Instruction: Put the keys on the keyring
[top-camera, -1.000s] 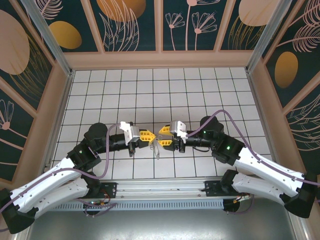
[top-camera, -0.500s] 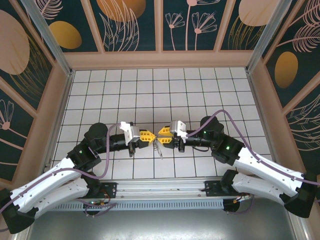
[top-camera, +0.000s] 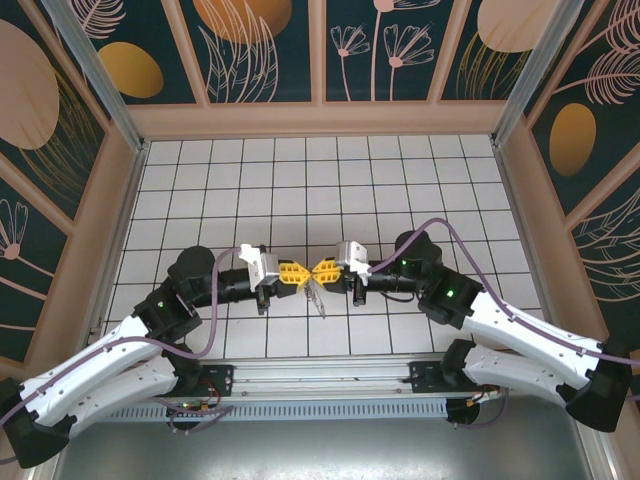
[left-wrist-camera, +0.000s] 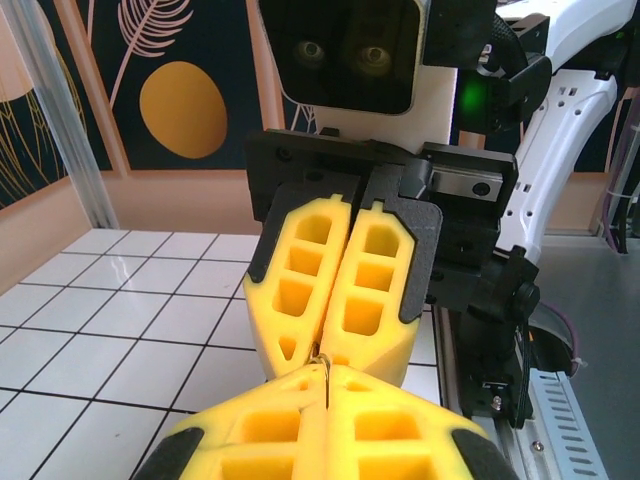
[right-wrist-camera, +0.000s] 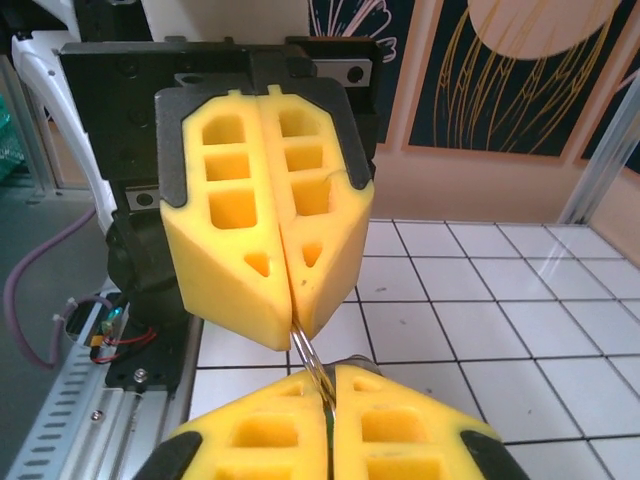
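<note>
Left tool and right tool tip to tip, both clamped narrow on keyring, held above surface by its near edge, probably steadying loop for threading; keys too small to tell.

The left pincer and right pincer are bright yellow, the keyring silvery-grey. The worktop is white with a thin dark grid; the walls are dark teal with orange discs and pale leaf outlines.
</note>
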